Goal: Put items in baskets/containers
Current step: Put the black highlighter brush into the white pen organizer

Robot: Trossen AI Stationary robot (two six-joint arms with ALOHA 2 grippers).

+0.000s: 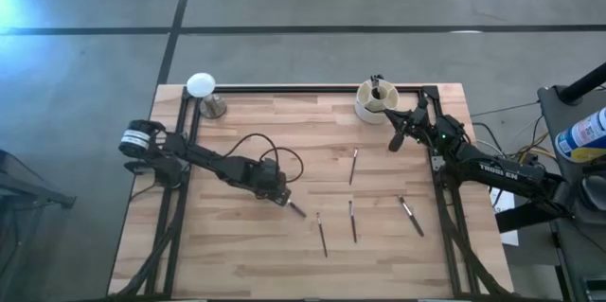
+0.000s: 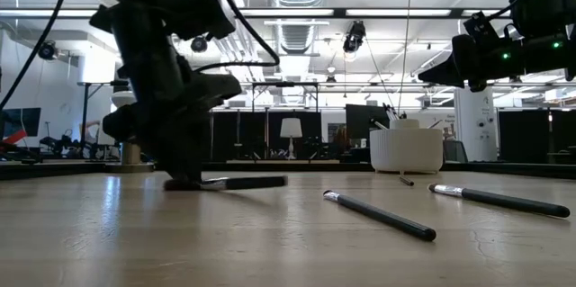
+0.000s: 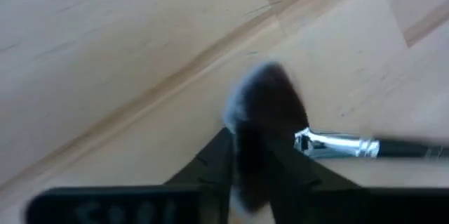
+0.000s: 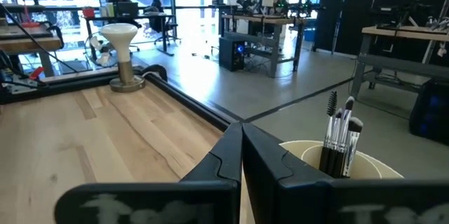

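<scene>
We were mid-pickup on the table [image 1: 237, 264]. Our left gripper [image 1: 281, 200] was down at its middle, fingers closing around a makeup brush [image 3: 263, 112] with a fluffy head, though we could not tell if it was clamped. Our right gripper [image 1: 395, 140] waited, pinched together, beside the cup [image 1: 375, 101]. Next, we judged, came lifting toward the cup.

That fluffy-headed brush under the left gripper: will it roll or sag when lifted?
The fluffy-headed brush has a thin, straight handle, so it probably stays stiff and light. The handle looks round, so it may roll if nudged. The left gripper straddles the soft bristles, which likely squash and slip.
</scene>
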